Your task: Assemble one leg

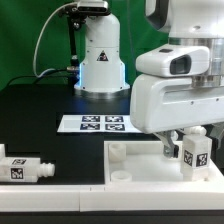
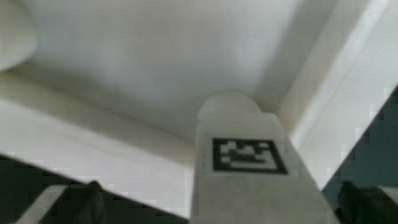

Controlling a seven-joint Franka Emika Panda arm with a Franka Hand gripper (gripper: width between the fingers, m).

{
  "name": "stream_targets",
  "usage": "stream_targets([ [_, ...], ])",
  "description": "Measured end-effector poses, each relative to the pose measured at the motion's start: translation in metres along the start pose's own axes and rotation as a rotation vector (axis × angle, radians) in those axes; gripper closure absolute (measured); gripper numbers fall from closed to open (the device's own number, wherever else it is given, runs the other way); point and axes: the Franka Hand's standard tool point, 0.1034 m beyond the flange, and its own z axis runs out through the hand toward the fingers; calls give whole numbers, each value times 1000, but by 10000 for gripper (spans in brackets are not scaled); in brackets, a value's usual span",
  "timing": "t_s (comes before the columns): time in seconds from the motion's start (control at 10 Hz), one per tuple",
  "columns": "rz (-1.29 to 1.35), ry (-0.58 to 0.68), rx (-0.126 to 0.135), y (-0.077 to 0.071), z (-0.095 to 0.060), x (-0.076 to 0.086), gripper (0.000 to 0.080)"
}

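Note:
My gripper [image 1: 188, 146] is open around a leg [image 1: 193, 152], a chunky white peg with a black-and-white tag, and the leg stands upright on the right part of the large white panel [image 1: 135, 182]. In the wrist view the leg [image 2: 240, 150] runs out from between the dark fingers [image 2: 68, 206], its rounded end pointing at an inner corner of the panel's raised rim [image 2: 107, 125]. A second leg [image 1: 24, 168] lies on its side on the black table at the exterior view's left.
The marker board [image 1: 92, 123] lies flat behind the panel. A white robot base [image 1: 100, 60] with cables stands at the back. A small white stub [image 1: 118, 152] rises at the panel's far left corner. Green backdrop behind.

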Motion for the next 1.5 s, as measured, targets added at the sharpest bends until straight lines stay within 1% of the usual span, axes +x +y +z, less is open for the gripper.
stream_targets([
  [0.1, -2, -1, -1, 1, 0, 0, 279],
  [0.2, 33, 0, 1, 0, 1, 0, 279],
  [0.3, 121, -1, 2, 0, 1, 0, 425],
  [0.4, 189, -1, 2, 0, 1, 0, 514],
  [0.7, 372, -2, 2, 0, 1, -1, 514],
  [0.9, 650, 11, 3, -6, 2, 2, 514],
  [1.1, 925, -11, -4, -10, 1, 1, 513],
  [1.3, 1189, -7, 18, -9, 2, 1, 513],
  [1.5, 1263, -9, 19, -9, 2, 1, 513],
])
